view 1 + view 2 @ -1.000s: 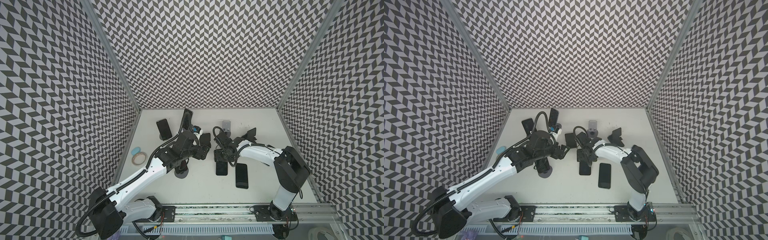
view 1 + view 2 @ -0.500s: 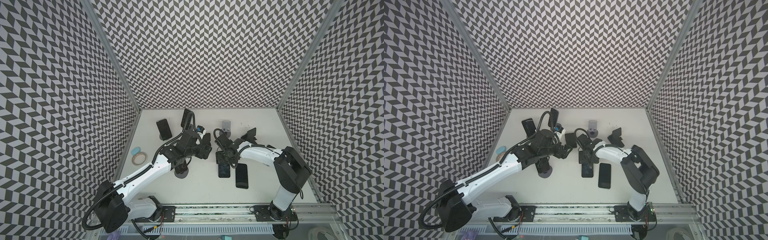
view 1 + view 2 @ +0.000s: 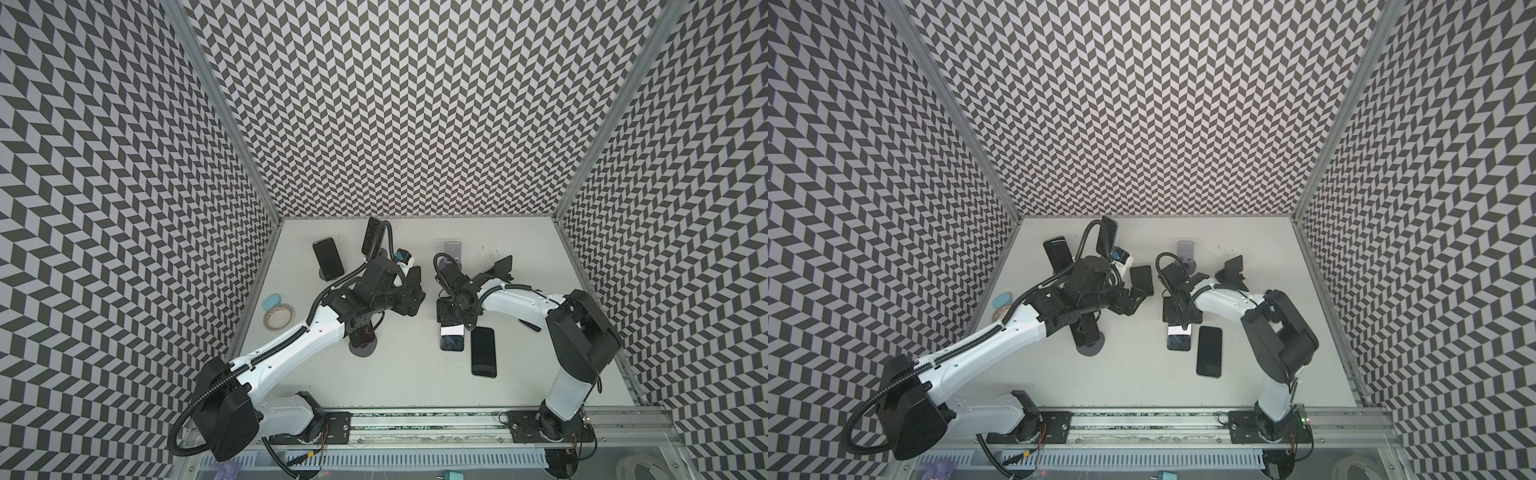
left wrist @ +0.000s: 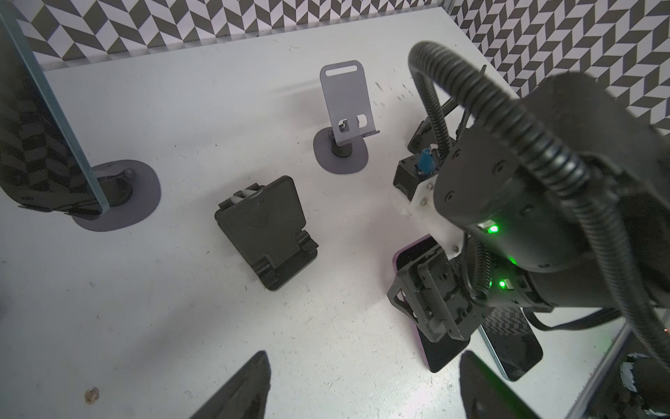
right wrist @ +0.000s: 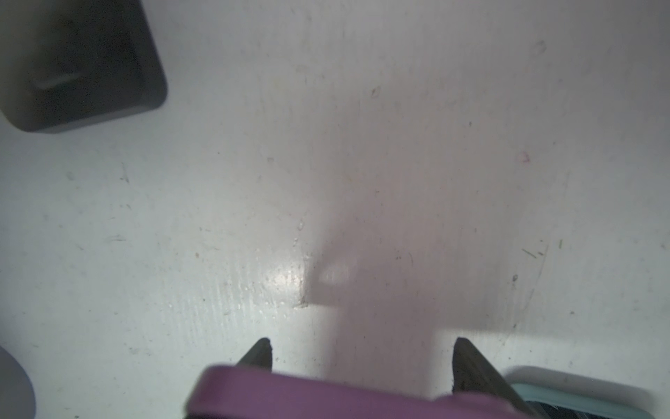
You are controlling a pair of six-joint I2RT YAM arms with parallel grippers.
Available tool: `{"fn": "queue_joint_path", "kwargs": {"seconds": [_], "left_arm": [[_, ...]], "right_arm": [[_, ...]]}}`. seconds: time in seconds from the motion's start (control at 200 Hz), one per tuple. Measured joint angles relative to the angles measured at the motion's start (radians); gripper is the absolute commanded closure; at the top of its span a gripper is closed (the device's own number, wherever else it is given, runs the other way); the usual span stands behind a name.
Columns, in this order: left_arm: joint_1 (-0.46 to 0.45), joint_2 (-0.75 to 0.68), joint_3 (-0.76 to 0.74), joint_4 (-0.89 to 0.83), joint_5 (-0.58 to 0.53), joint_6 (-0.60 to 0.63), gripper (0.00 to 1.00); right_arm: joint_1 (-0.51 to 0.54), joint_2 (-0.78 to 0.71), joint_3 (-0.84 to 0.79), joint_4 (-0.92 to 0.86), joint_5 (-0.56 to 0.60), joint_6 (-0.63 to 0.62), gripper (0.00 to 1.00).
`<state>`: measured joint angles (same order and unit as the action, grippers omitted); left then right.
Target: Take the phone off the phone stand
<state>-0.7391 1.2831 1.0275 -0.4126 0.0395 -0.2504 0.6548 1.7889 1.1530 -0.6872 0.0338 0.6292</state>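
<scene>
Scuffed white worktop [image 3: 399,374]: a dark phone [image 3: 483,351] is laid flat near the middle, a tape roll [image 3: 279,328] is parked by the left wall, and a black folding stand [image 4: 266,232] and a grey stand [image 4: 344,109] are set further back.

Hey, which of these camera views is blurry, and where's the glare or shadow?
Right wrist view: soft all over, the purple phone a blurred band, a glare patch on the table beside a broad shadow. Left wrist view: sharp, the green lights blooming slightly. Both top views: crisp, evenly lit, faint shadows.
</scene>
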Motion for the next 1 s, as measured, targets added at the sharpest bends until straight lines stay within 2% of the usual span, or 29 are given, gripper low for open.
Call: {"fn": "queue_joint_path", "kwargs": {"seconds": [1.001], "left_arm": [[0.013,-0.007,0.000,0.000,-0.002,0.014,0.17]], "right_arm": [[-0.010,0.064,0.032,0.023,0.023,-0.013,0.47]]}}
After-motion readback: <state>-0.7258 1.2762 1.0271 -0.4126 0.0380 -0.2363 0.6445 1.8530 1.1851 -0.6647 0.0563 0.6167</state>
